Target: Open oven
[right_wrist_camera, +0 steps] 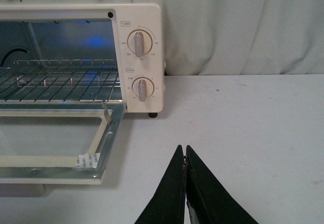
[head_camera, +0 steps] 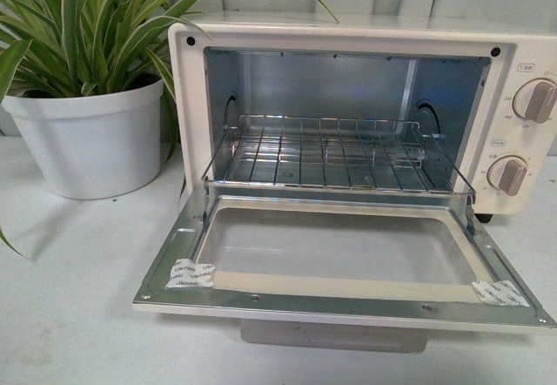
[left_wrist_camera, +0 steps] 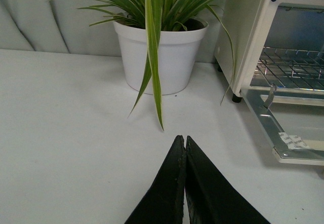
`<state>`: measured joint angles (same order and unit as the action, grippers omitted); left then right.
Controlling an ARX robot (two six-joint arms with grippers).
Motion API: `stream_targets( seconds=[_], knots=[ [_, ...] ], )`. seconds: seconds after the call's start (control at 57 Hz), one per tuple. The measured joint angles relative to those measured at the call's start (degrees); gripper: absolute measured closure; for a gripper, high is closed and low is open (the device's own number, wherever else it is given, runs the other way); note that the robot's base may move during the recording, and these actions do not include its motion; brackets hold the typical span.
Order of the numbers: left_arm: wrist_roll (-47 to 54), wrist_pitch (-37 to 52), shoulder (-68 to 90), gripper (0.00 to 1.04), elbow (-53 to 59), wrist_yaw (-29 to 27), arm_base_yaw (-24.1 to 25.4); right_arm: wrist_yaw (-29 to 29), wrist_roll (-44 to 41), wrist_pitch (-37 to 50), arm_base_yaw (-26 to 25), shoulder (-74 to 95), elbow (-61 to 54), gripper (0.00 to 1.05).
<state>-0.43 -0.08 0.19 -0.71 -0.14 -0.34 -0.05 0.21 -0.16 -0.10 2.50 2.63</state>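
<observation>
The cream-white oven [head_camera: 348,38] stands on the white table with its glass-windowed door [head_camera: 339,250] folded down flat toward me. The wire rack [head_camera: 326,154] sits pulled partly out inside. Two beige knobs [head_camera: 533,102] are on its right panel. The bar handle [head_camera: 335,337] shows under the door's front edge. No arm shows in the front view. My left gripper [left_wrist_camera: 182,139] is shut and empty over the table, to the left of the oven [left_wrist_camera: 253,26]. My right gripper [right_wrist_camera: 183,148] is shut and empty over the table, to the right of the oven [right_wrist_camera: 147,11].
A white pot [head_camera: 87,141] with a striped green plant [head_camera: 87,28] stands left of the oven, close to its side; long leaves hang in the left wrist view [left_wrist_camera: 152,57]. A pale curtain [right_wrist_camera: 243,26] hangs behind. The white table [right_wrist_camera: 243,117] spreads around.
</observation>
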Motion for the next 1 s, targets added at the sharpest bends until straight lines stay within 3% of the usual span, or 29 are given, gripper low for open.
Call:
stream_targets(
  seconds=[0.509, 1.0],
  knots=[
    [0.0, 0.0, 0.0, 1.0, 0.0, 0.0, 0.1, 0.0, -0.1, 0.0, 0.0, -2.2, -2.2, 1.03],
    [0.0, 0.0, 0.0, 0.07, 0.0, 0.0, 0.1, 0.0, -0.1, 0.0, 0.0, -2.2, -2.2, 0.14]
  ],
)
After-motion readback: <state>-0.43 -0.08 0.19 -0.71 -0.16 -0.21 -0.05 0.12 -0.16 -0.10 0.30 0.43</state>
